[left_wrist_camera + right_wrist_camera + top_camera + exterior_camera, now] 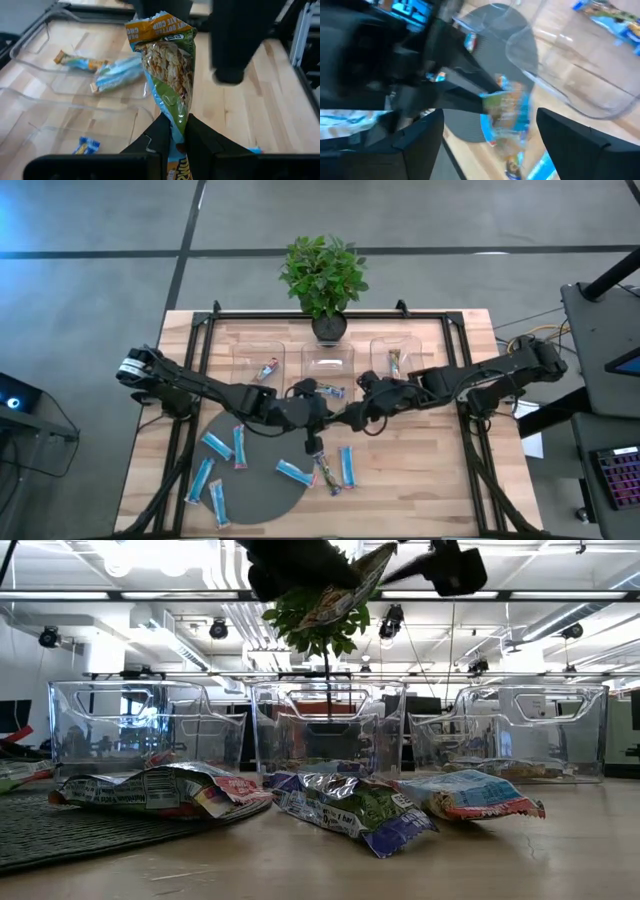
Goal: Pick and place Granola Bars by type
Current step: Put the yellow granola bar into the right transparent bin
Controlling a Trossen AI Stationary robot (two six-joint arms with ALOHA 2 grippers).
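Left tool [176, 131] pinches a green bar [170, 75] before, seemingly, the spread right tool [358, 412].

We reach both arms toward the table's middle, where they meet. Our left gripper [177, 131] pinches a bar [167, 65] between closed fingers, raised off the table. Our right gripper [490, 132] faces it, fingers spread wide apart.

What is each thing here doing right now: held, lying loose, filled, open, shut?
Left tool: shut on a green-wrapped bar, lifted above the table.
Right tool: open, close to that bar.
Left tray: holds one bar.
Middle tray: holds one bar.
Right tray: holds two bars.
Blue bars: lying loose on the dark mat.
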